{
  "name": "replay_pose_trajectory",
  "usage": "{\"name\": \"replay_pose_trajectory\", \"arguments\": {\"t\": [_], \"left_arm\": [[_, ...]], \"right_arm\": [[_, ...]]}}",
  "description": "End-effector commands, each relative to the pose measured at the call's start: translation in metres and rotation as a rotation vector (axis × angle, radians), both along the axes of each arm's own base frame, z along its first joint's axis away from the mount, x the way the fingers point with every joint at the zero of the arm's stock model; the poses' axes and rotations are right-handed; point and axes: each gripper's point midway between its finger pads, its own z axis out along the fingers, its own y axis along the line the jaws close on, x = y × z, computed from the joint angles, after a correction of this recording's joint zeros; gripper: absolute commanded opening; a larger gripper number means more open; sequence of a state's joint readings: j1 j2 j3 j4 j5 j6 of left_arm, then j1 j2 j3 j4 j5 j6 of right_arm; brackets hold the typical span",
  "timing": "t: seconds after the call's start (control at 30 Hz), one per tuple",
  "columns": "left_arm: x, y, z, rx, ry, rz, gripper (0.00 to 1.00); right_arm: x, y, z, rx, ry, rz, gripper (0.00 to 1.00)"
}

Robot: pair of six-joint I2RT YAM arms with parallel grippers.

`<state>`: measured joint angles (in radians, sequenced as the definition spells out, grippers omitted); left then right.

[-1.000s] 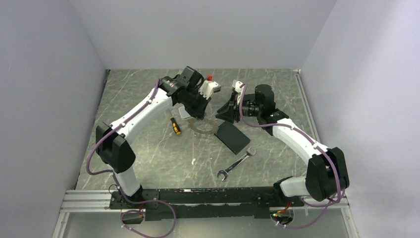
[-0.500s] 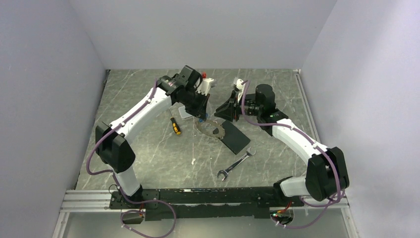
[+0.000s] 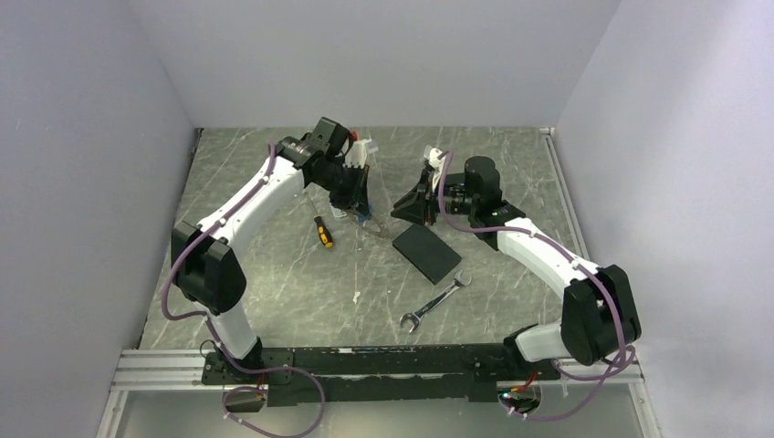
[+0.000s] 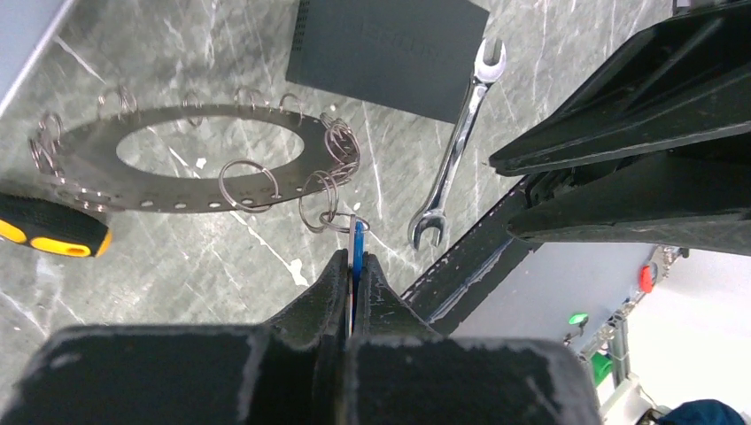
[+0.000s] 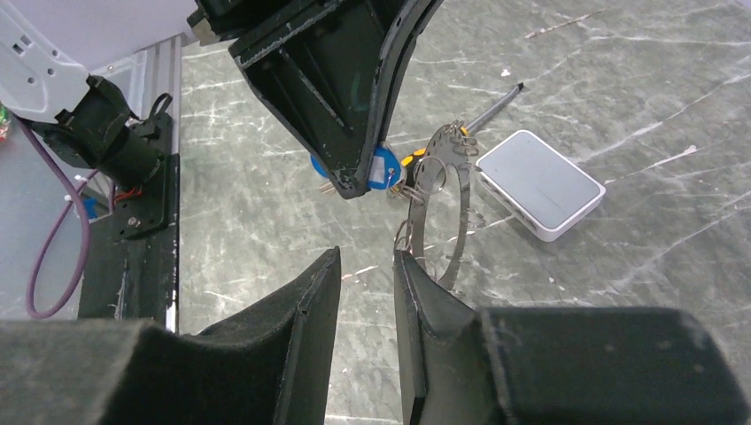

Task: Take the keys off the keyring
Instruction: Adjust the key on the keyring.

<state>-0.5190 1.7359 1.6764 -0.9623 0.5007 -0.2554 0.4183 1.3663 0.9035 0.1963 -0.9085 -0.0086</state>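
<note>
Here the keyring (image 4: 177, 190) hangs from the left gripper's (image 4: 354, 262) blue tag (image 4: 356, 241).

keyring (image 4: 159, 190) grey | tag (image 4: 356, 252) blue | screwdriver (image 4: 44, 232) black-yellow | wrench (image 4: 456, 159) silver | table (image 4: 221, 266) grey marble, white veins

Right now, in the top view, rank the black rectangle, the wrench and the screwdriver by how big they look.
1. black rectangle, covers the most area
2. wrench, longer but thin
3. screwdriver, clearly smallest
All lie flat on the table, so nearness hardly skews this.
</note>
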Motion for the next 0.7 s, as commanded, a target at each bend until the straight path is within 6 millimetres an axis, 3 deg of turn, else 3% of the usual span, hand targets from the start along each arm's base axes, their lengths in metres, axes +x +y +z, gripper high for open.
{"name": "replay_pose_trajectory", "arguments": {"t": [0.0, 0.33, 0.67], "left_arm": [[-0.005, 0.002, 0.023, -0.079, 0.0, 0.042, 0.0], [0.0, -0.002, 0.018, -0.125, 0.107, 0.141, 0.0], [0.023, -0.003, 0.006, -0.149, 0.156, 0.209, 0.0]], "right_arm": [[0.004, 0.004, 0.005, 0.01, -0.05, 0.009, 0.32], [0.007, 0.004, -0.005, -0.018, -0.036, 0.011, 0.3], [0.008, 0.004, -0.025, -0.05, 0.001, 0.02, 0.3]]}}
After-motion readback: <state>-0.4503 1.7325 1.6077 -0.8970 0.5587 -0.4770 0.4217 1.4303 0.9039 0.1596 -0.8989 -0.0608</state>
